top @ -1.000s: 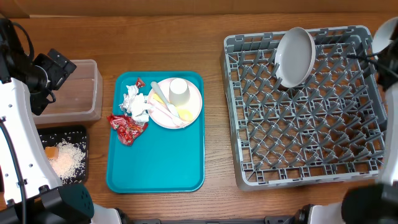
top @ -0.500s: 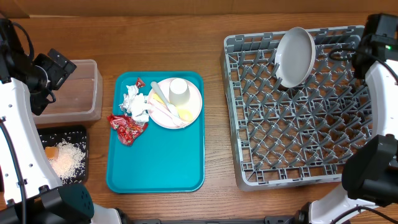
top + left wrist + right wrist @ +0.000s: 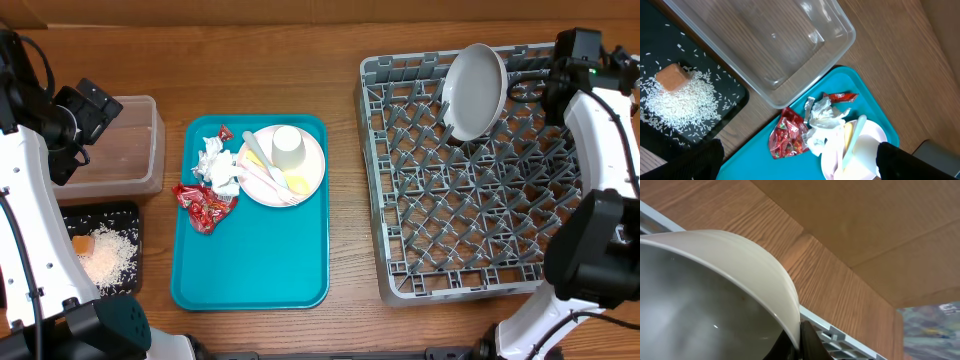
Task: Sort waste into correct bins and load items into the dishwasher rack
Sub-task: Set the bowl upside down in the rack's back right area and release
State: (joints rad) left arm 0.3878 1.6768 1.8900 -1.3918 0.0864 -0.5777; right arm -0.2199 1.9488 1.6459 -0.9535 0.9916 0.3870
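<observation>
The white bowl (image 3: 475,90) leans on edge among the pegs at the back of the grey dishwasher rack (image 3: 480,220). My right gripper (image 3: 512,80) is at its right rim; in the right wrist view my fingers (image 3: 799,340) pinch the bowl's rim (image 3: 700,290). My left gripper (image 3: 85,115) is open and empty (image 3: 800,167) above the clear tub (image 3: 135,150). A white napkin (image 3: 215,165) and red wrappers (image 3: 205,205) lie on the teal tray (image 3: 250,260) beside a plate (image 3: 305,175) holding a cup (image 3: 288,147), a yellow spoon (image 3: 295,183) and a pale utensil (image 3: 255,150).
The black tray (image 3: 130,225) at the front left holds rice (image 3: 110,255) and an orange cube (image 3: 82,245). The clear tub (image 3: 790,50) looks empty. Bare wooden table lies between the teal tray and the rack.
My right arm has come down. The bowl, the tray's contents and my left arm have not moved.
</observation>
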